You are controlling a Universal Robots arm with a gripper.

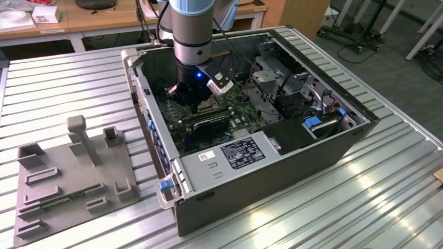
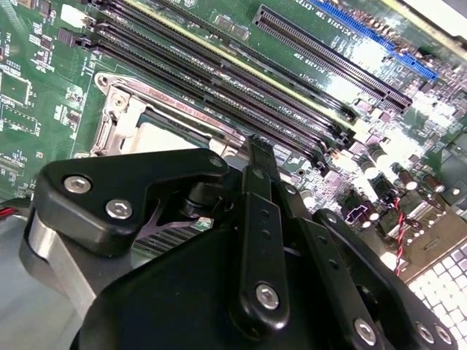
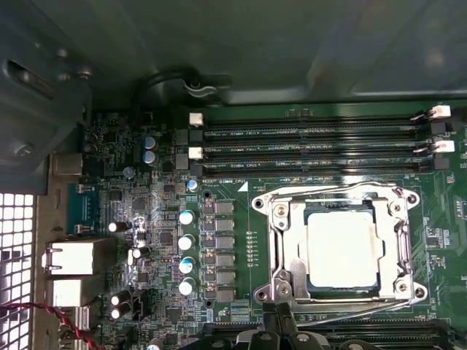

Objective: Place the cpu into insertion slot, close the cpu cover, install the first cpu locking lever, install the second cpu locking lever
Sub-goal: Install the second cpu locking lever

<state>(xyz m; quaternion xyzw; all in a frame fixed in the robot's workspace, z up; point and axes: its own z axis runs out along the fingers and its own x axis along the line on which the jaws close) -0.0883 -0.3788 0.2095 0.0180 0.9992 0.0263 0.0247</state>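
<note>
One cpu [image 3: 341, 250] seated under the cpu cover [image 3: 403, 240], gripper [image 2: 261, 157] pressed together (tips partly hidden).

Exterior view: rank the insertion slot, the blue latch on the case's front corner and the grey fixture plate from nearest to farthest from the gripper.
1. Insertion slot, directly beneath the gripper.
2. Blue latch, case's near corner.
3. Grey fixture plate, outside the case, at the exterior view's left.

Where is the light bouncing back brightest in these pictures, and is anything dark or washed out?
In the exterior view, ceiling light glares off the ribbed metal table, while the computer case interior sits in shadow. In the first wrist view, the cpu looks pale and washed out. In the second wrist view, the gripper is a dark mass, and the far corner blows out white.
</note>
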